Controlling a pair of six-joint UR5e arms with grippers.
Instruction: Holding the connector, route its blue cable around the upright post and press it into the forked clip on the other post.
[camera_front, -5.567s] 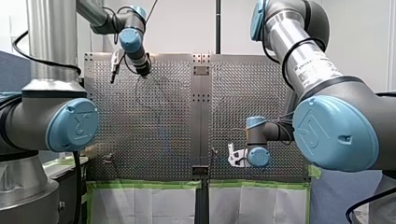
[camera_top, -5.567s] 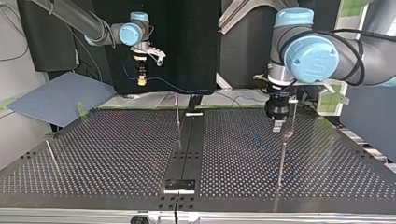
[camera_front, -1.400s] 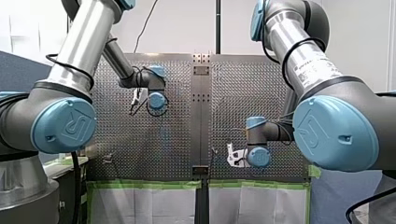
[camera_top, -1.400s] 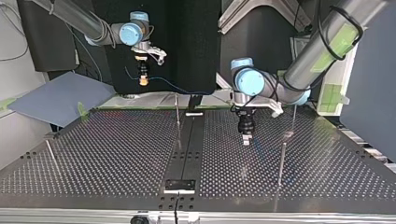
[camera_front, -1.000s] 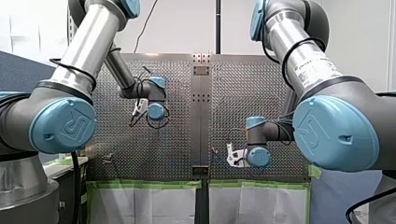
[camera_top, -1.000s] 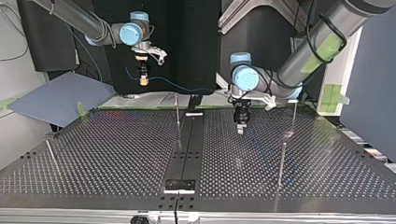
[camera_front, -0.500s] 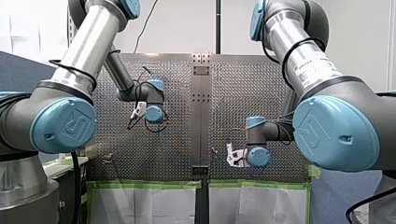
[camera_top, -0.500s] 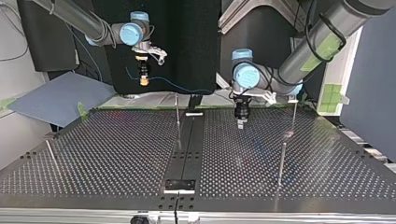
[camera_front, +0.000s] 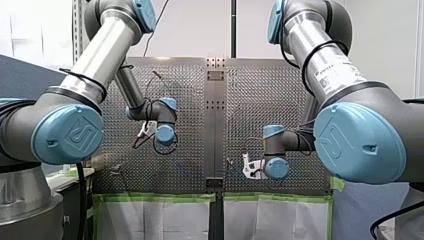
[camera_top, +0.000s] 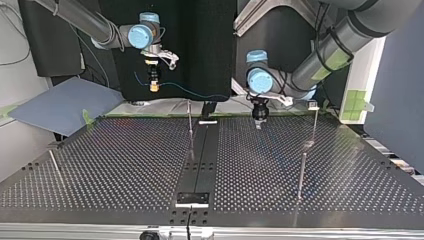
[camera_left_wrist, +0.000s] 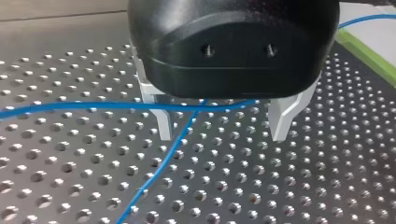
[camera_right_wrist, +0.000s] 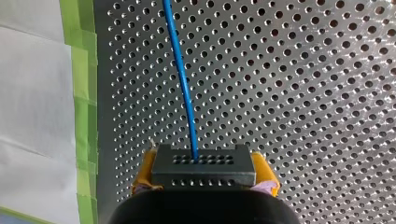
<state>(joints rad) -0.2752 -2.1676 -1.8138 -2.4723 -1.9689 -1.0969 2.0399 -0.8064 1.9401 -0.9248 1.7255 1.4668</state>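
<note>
1. My right gripper (camera_right_wrist: 204, 161) is clamped on the connector (camera_right_wrist: 204, 171), with its yellow pads (camera_right_wrist: 144, 173) pressed against the block's two sides.
2. The cable (camera_right_wrist: 185, 93) leaves the connector's face midway between the pads and runs ahead of the gripper over the table (camera_right_wrist: 303, 93).
3. In the top view this gripper hangs in the air left of the centre post (camera_top: 190, 127) and beyond it, higher than the post's tip. The cable sags from it and crosses above that tip.
4. My left gripper (camera_left_wrist: 223, 135) has its pale fingers (camera_left_wrist: 163, 119) spread wide and holds nothing.
5. The cable crosses between those fingers, close under the black body. I cannot tell whether it touches them. A second stretch slants away over the table below.
6. In the top view this gripper points down, right of the centre post and low over the table's far edge.
7. Further right of the centre post stand a capped post (camera_top: 314, 122) and, nearer the camera, a plain post (camera_top: 301, 172).
</note>
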